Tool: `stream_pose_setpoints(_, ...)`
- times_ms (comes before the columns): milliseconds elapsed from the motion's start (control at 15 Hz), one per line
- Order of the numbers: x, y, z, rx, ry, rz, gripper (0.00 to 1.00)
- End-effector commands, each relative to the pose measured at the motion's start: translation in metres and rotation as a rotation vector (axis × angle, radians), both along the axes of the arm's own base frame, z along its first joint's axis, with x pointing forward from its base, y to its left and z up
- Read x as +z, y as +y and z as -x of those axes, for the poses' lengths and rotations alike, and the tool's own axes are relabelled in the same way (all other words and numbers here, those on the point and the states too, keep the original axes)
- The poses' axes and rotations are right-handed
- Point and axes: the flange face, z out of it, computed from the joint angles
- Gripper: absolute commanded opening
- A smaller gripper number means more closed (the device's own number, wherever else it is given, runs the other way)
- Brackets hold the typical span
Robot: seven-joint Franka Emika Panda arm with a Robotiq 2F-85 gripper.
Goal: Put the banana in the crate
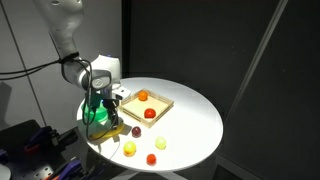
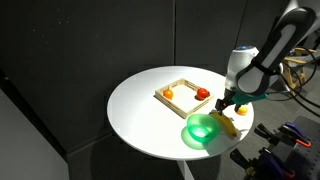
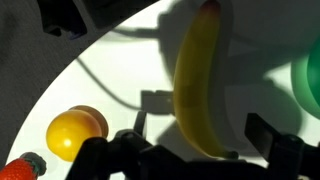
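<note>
— Beside the green bowl (image 2: 203, 128), what lies on the white table (image 2: 140, 110)?

— The banana (image 2: 229, 125). It lies flat on the table just beside the bowl, outside both the bowl and the crate (image 2: 185, 95).

— And the gripper (image 2: 229, 104)?

— It hangs right above the banana. In the wrist view the two dark fingers (image 3: 128, 150) are spread, one on each side of the banana, with table showing between each finger and the fruit. They are released and grasp nothing.

— What does the crate hold?

— It stands near the bowl, toward the middle of the table. Two round things lie in it, an orange fruit (image 2: 168, 93) and a red fruit (image 2: 202, 93). They are apart from each other, in different corners.

— And the bowl?

— Its inside shows plain green in both exterior views.

— Anything else around the bowl?

— Small loose fruits lie on the bare table in an exterior view. A dark fruit (image 1: 136, 130) lies nearest the bowl, by a corner of the crate. Farther from the bowl, toward the table's edge, are a yellow fruit (image 1: 130, 149), a reddish fruit (image 1: 160, 143) and a second yellow one.
</note>
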Motion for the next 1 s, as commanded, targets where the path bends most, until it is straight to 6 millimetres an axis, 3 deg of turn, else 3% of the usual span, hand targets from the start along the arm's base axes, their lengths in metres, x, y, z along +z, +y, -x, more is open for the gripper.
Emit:
stream_pose_setpoints(0,-0.007,-0.006,-0.004,-0.002,-0.021,-0.011,1.00)
stream_pose_setpoints(933,-0.039,-0.014,-0.003,0.013,-0.027,-0.024,1.00)
